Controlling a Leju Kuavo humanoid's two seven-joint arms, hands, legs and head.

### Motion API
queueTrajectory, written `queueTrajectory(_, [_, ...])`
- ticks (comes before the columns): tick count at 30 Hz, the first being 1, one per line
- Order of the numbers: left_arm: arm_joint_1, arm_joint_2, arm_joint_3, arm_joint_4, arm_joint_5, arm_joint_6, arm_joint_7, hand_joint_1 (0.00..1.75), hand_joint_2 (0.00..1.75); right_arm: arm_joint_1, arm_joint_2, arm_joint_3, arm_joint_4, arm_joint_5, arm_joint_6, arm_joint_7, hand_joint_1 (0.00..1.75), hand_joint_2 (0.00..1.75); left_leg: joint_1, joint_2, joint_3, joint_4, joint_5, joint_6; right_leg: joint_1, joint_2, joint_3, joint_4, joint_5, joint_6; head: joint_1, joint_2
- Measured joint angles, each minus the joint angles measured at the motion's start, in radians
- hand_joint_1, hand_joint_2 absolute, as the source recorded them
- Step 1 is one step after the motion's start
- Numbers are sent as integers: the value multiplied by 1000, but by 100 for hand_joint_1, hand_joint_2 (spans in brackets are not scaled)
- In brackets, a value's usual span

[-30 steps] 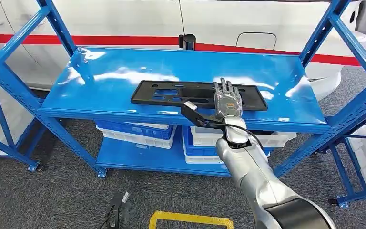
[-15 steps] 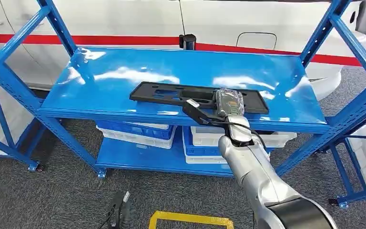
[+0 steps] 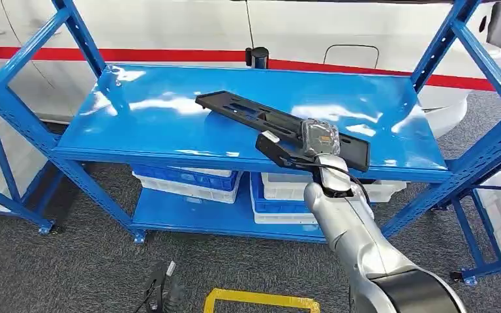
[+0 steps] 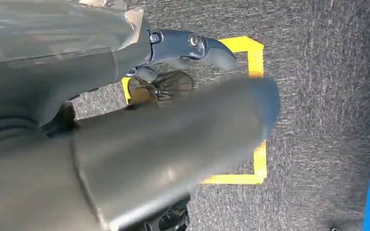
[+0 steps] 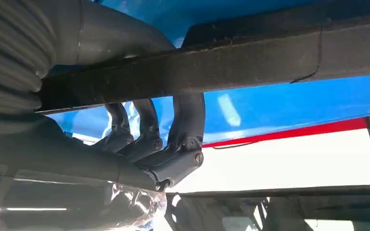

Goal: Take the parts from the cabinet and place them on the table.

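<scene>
- Black plate part [image 3: 280, 127], centre frame, is clasped near its right end by your right hand [image 3: 318, 138], tilted off the blue shelf [image 3: 137, 124] for lifting.
- Left hand [image 4: 183, 62]: open and empty.

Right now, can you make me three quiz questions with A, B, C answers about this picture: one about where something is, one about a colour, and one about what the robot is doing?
1. Where are the white and blue bins?
A. On the lower shelf
B. On the top shelf
C. On the floor

2. What colour is the long flat part?
A. Red
B. Black
C. Yellow

3. What is the right robot hand doing?
A. Hanging open
B. Pushing a bin
C. Gripping the part

Answers:
1. A, the bins sit under the top shelf, on the lower shelf.
2. B, the part looks black against the blue shelf.
3. C, the right wrist view shows the fingers wrapped around the part's edge, and one end is tilted up.
</scene>
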Motion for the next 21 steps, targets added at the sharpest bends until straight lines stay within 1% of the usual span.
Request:
queueTrajectory(7, [0,0,5,0,0,0,-4,0,175,0,-1,-2,0,1,0,-2,175,175,0,0,0,0,0,0,0,0,0,0,0,0,0,0])
queueTrajectory(10, [0,0,6,0,0,-11,-7,0,175,0,-1,-4,0,2,0,-3,175,175,0,0,0,0,0,0,0,0,1,0,0,0,0,0])
queueTrajectory(13, [0,0,6,0,-3,5,-10,0,175,0,-1,-6,0,10,-13,-9,175,175,0,0,0,0,0,0,0,0,1,0,0,0,0,0])
queueTrajectory(15, [0,0,8,0,-2,26,-6,0,175,0,-1,-6,0,23,-47,-12,175,175,0,0,0,0,0,0,0,0,1,0,0,0,0,0])
queueTrajectory(19, [1,1,21,0,-1,74,29,0,175,-2,2,-6,-4,50,-167,-37,175,175,0,-1,0,0,0,0,0,0,0,0,0,0,0,0])
queueTrajectory(21, [1,2,24,0,-1,78,33,0,175,-9,5,-6,-5,52,-182,-41,175,175,0,0,0,0,0,0,0,0,0,0,0,0,0,0])
